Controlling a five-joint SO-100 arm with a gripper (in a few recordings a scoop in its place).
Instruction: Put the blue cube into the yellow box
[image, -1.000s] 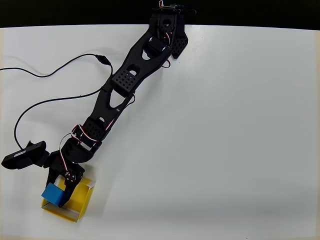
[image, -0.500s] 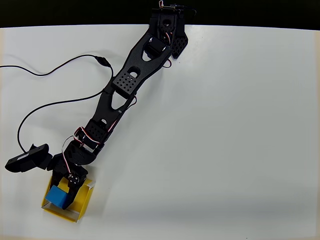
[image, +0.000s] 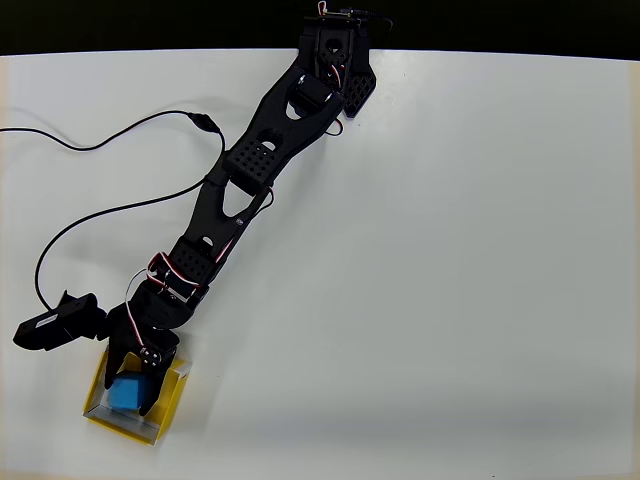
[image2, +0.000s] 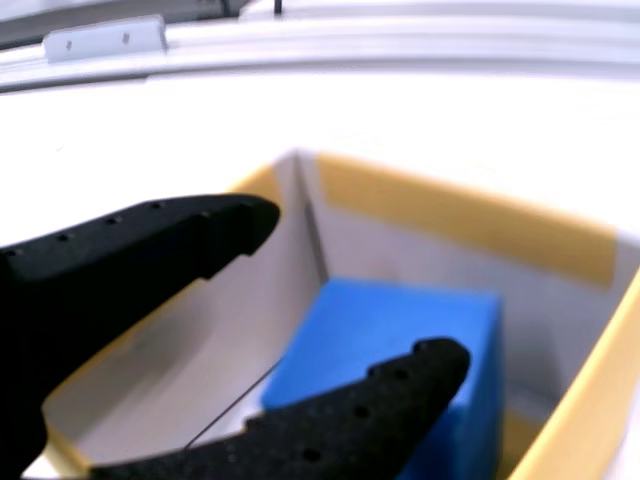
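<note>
Gripper (image: 133, 385) sits over the yellow box (image: 170, 400) at the lower left of the white table (image: 450, 250) in the overhead view, its two black fingers spread, with the blue cube (image: 126, 393) between them inside the box. From the wrist view I read the jaws as parted: the upper finger (image2: 150, 245) stands clear of the cube, with bare box wall showing between them. The lower finger (image2: 360, 420) crosses in front of the cube's (image2: 390, 320) face, and I cannot tell whether it touches.

The overhead view gives me the layout: the arm (image: 250, 170) reaches diagonally from its base at the top edge down to the box, and a black cable (image: 110, 210) loops across the table to the left. The wrist view adds the inside of the box (image2: 460, 220): pale inner walls with a yellow band at the rim, the cube low against the right-hand side.

The cube has no long axis I can pick out. Seen from overhead, its top face sits roughly square to the picture while the box is turned.
</note>
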